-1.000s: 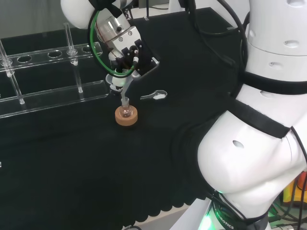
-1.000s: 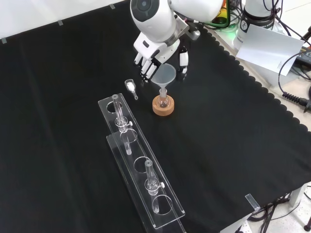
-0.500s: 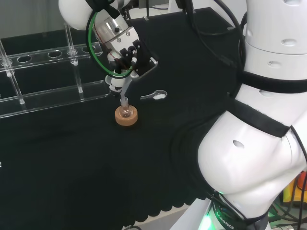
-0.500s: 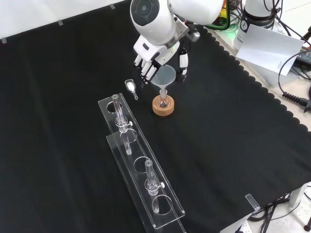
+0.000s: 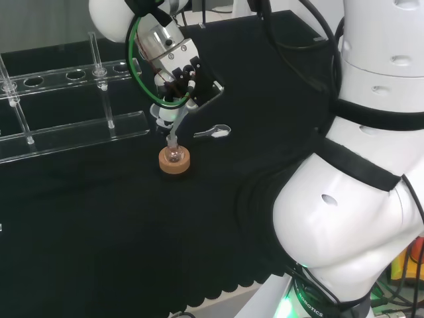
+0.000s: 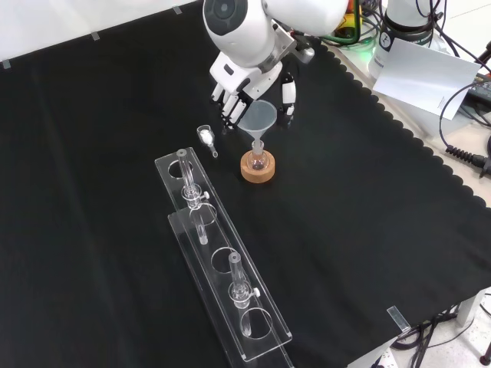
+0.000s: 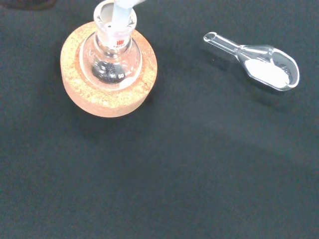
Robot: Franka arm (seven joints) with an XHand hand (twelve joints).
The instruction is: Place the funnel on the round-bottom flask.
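A small round-bottom flask (image 6: 257, 160) sits upright in a cork ring (image 6: 258, 172) mid-cloth. The clear funnel (image 6: 261, 118) stands over it, and its stem (image 7: 119, 12) reaches down into the flask's neck (image 7: 115, 26) in the wrist view. In the head view the funnel (image 5: 176, 118) leans slightly above the flask (image 5: 173, 155). The hand (image 6: 239, 86) hangs over the funnel, fingers (image 6: 230, 107) on one side of the cone and the thumb (image 6: 287, 95) on the other, holding it. From the head view the hand (image 5: 180, 73) is directly above the funnel.
A clear scoop (image 6: 205, 136) with white powder lies on the cloth beside the cork ring, also in the head view (image 5: 215, 132) and wrist view (image 7: 264, 67). A long clear tube rack (image 6: 222, 268) with glass tubes stands nearer the front camera. The scalloped cloth edge runs at the front view's right.
In the head view the hand swayed slightly left, then back right, and the funnel's cone followed it. The stem has stayed in the flask's neck; flask and ring have not moved.
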